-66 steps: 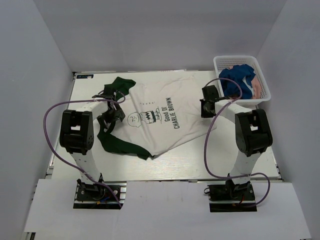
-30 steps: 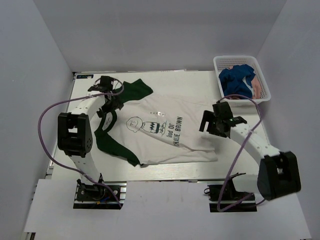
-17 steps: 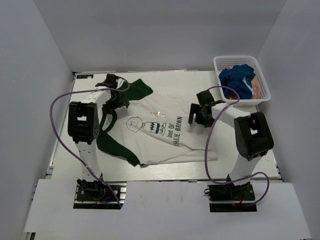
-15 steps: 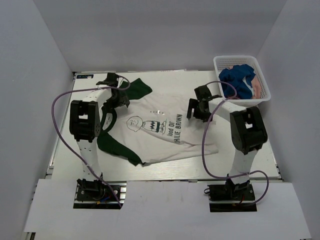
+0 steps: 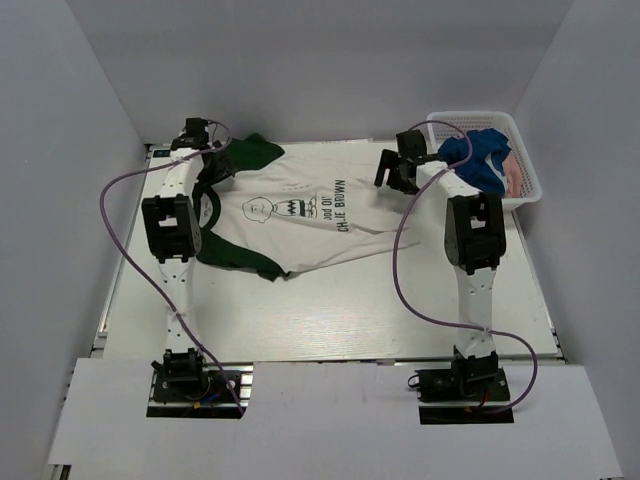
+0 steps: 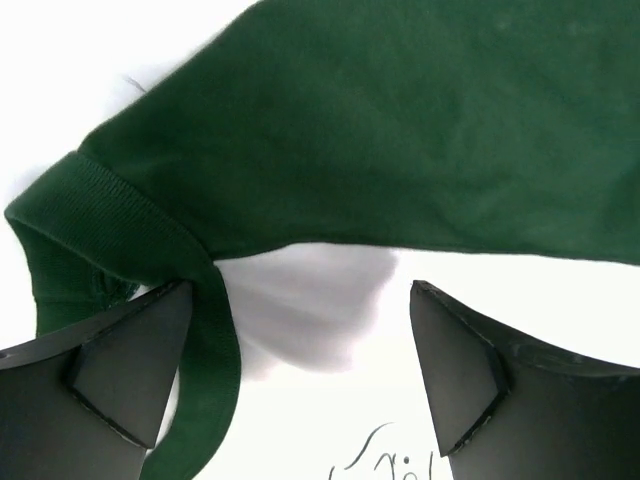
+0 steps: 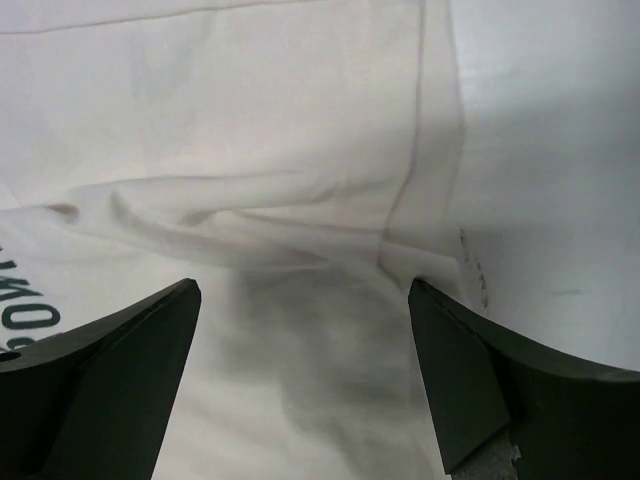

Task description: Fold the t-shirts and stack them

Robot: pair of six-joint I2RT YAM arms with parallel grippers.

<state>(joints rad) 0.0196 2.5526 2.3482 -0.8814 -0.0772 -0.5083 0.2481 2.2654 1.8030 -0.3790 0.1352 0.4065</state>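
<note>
The cream t-shirt (image 5: pixel 300 215) with dark green sleeves and black "Charlie Brown" print lies spread on the far half of the table. My left gripper (image 5: pixel 213 165) hovers open over its collar end. In the left wrist view the green sleeve (image 6: pixel 400 130) and ribbed collar (image 6: pixel 130 215) lie under the open left gripper (image 6: pixel 300 375). My right gripper (image 5: pixel 390 175) is open over the shirt's hem end. The right wrist view shows rumpled cream cloth (image 7: pixel 260 200) below the open right gripper (image 7: pixel 300 385). A blue t-shirt (image 5: pixel 470 160) and a pink t-shirt (image 5: pixel 513 178) sit in the basket.
The white mesh basket (image 5: pixel 470 116) stands at the far right corner, just right of my right wrist. Purple cables loop beside both arms. White walls close in the table on the left, back and right. Bare tabletop (image 7: pixel 560 200) shows beyond the hem.
Both arms have stretched toward the far edge. The cream shirt has shifted farther back on the table and lies less spread out. The left gripper stays open, and the right one has opened.
</note>
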